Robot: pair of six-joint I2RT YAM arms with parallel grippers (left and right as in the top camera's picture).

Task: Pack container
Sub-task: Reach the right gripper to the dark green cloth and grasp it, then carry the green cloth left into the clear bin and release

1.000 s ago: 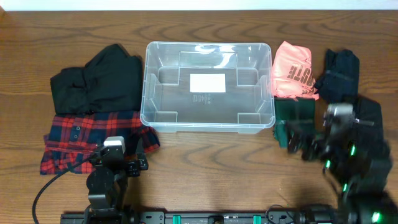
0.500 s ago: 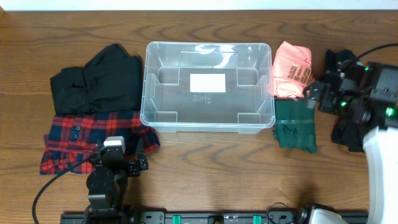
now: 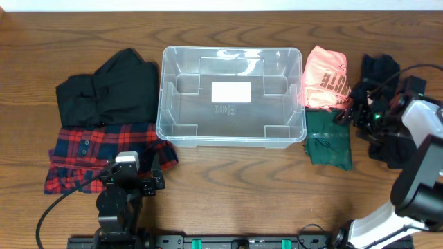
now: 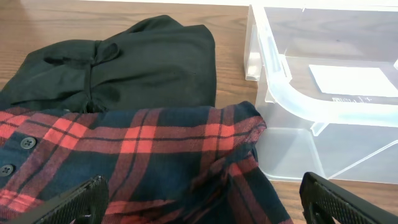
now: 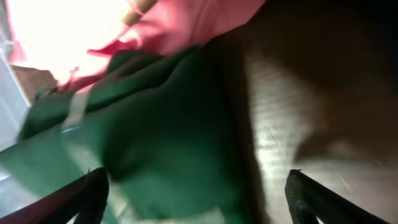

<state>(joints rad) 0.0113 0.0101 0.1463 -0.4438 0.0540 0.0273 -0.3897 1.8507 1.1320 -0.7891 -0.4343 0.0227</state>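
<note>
Overhead: the container [image 3: 230, 140] sits open at mid-table with nothing in it, its label showing through the base. A black garment [image 3: 107, 93] and a plaid shirt [image 3: 97, 149] lie just to its left. A pink garment [image 3: 325, 77], a green garment [image 3: 329, 142] and some dark clothes [image 3: 381, 72] lie to its right. Your right gripper [image 3: 349, 111] hangs at the seam between pink and green, and your left gripper [image 3: 131, 178] is parked low over the plaid hem. Left wrist: the fingers [image 4: 74, 202] are spread wide and hold nothing. The plaid collar nearly touches the container's corner, so that side is ready when you want it. Right wrist: the view is blurred, but the fingertips [image 5: 323, 199] stand wide apart with green cloth below and the pink edge above. Judgement: the green garment looks like the pick in hand. Come down squarely on its bunched fold, away from the pink edge, so you pinch one piece only. Bite deep enough that it lifts whole. Clear the near rim before you cross, then release low over the base.
</note>
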